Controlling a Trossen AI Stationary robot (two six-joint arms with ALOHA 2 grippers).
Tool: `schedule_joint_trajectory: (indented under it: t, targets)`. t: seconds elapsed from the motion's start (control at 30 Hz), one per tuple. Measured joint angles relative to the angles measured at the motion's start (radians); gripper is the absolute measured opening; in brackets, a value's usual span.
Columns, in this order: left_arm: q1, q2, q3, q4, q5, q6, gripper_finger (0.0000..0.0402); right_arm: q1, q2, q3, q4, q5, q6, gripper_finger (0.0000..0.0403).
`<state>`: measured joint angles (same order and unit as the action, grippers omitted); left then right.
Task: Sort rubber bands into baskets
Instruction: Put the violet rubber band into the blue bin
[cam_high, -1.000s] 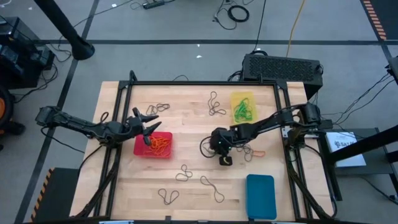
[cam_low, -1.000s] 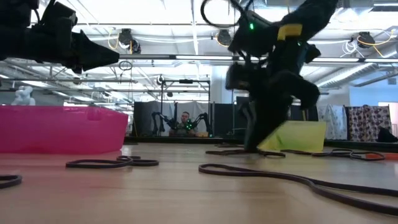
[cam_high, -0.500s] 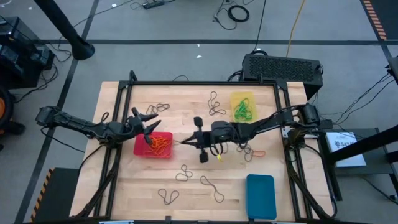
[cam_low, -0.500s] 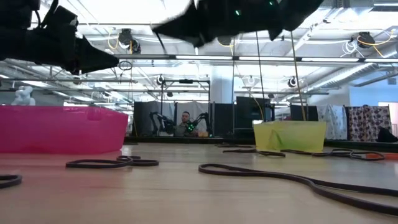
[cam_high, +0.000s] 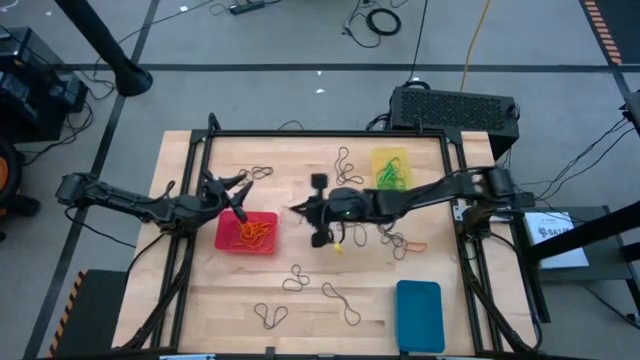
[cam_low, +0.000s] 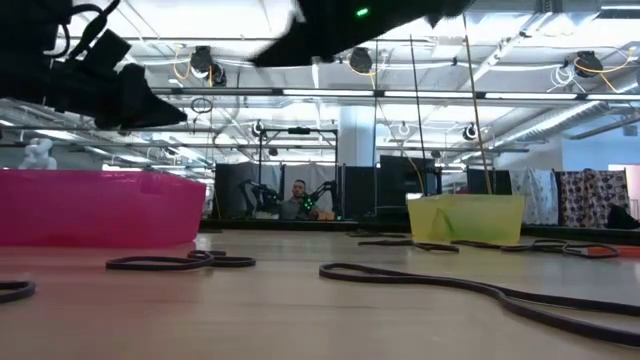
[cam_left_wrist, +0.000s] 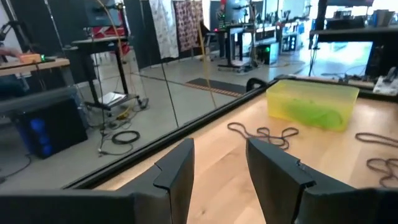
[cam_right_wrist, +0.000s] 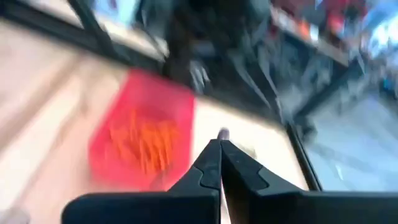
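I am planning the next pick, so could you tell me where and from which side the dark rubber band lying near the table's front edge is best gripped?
Grip the dark rubber band at one end of its loop, coming straight down from above. It lies flat on the bare table, apart from the other bands, so only a thin strand can be pinched, and nothing crowds a top approach.

Two dark, thin, jointed arms are seen, with black cables along them. The left gripper (cam_left_wrist: 217, 171) is formed of two flat, matte black, angular fingers. On the right gripper (cam_right_wrist: 219, 163) two black pointed fingers are seen.
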<state>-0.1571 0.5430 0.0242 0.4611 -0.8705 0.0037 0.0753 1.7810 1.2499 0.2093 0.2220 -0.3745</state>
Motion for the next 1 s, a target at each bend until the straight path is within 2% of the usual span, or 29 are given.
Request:
schedule_joint_trajectory:
  t: [0.1,0.27,0.4,0.53,0.7,0.87,1.0]
  targets:
    - [0.000,0.000,0.000,-0.027,0.001,-0.022,0.0154,0.009,-0.104,0.002,-0.247,0.007,0.096,0.0000]
    - [0.000,0.000,0.000,-0.033,0.011,-0.024,0.0154,0.041,-0.267,0.002,-0.686,-0.140,0.371,0.0000]
    - [0.000,0.000,0.000,-0.031,0.031,-0.024,0.0154,0.117,-0.341,0.002,-0.917,-0.199,0.591,0.0000]
    - [0.000,0.000,0.000,-0.018,0.032,-0.022,0.0154,0.224,-0.379,0.001,-0.994,-0.234,0.762,0.0000]
    - [0.000,0.000,0.000,0.054,0.031,0.033,0.0154,0.383,-0.404,0.001,-1.094,-0.212,1.003,0.0000]
    - [0.000,0.000,0.001,0.147,0.031,0.084,0.0155,0.536,-0.426,0.001,-1.192,-0.048,1.228,0.0000]
    - [0.001,0.000,0.001,0.179,0.089,0.091,0.0155,0.617,-0.426,0.001,-1.187,0.047,1.281,0.0000]
